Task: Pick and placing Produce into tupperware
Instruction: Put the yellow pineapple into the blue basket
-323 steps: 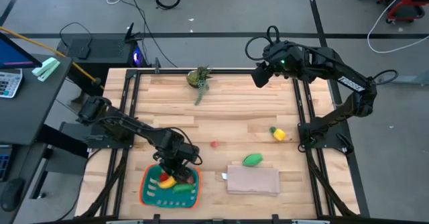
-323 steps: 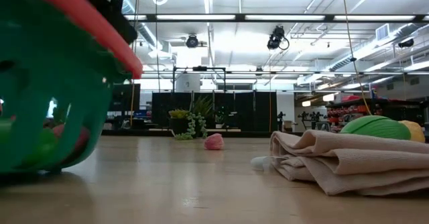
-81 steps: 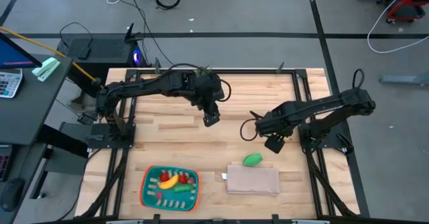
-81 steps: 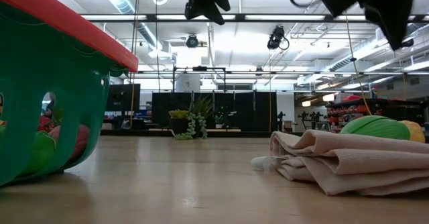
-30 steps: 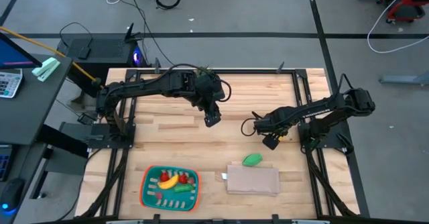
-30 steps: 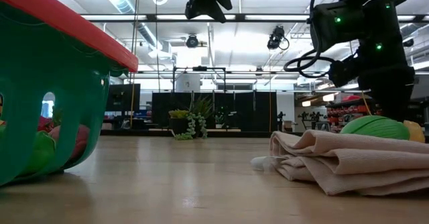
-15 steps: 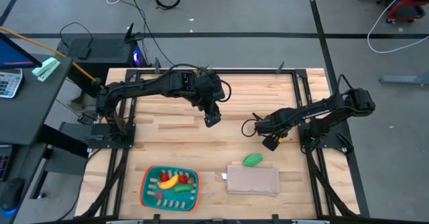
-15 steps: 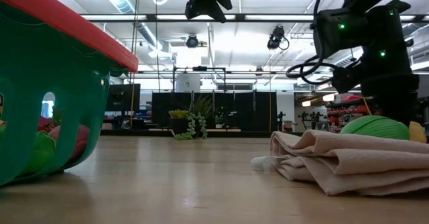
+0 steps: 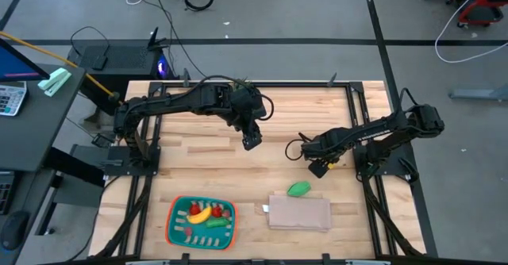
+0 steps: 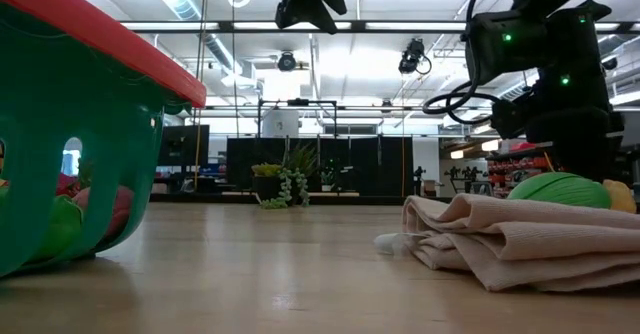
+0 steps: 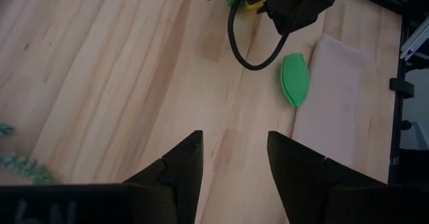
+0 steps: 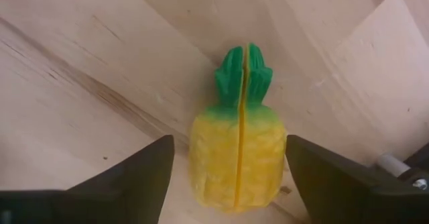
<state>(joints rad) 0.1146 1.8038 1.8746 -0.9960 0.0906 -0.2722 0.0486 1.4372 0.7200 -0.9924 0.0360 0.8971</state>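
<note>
My right gripper (image 12: 228, 177) is down at the table with its two fingers (image 12: 127, 180) spread wide, one on each side of the toy pineapple (image 12: 238, 150), and neither pad is touching it yet. The pineapple lies flat on the wood with its green top pointing away from my wrist, on the right side of the table. To do this well, I judge I should keep the body centred in the gap, stay low enough to catch the fat yellow part rather than the leafy crown, and squeeze evenly so it does not roll or squirt out.

Just beside my wrist, nearer the front edge, a green piece (image 9: 298, 189) lies touching the folded beige cloth (image 9: 300, 214); I should lift straight up so my cable does not drag it.

The tupperware (image 9: 171, 232) sits at the front left, well apart, already holding a banana (image 9: 198, 215) and some red and green bits.

My left gripper (image 11: 231, 160) hangs over the table's middle, fingers apart, holding nothing.
</note>
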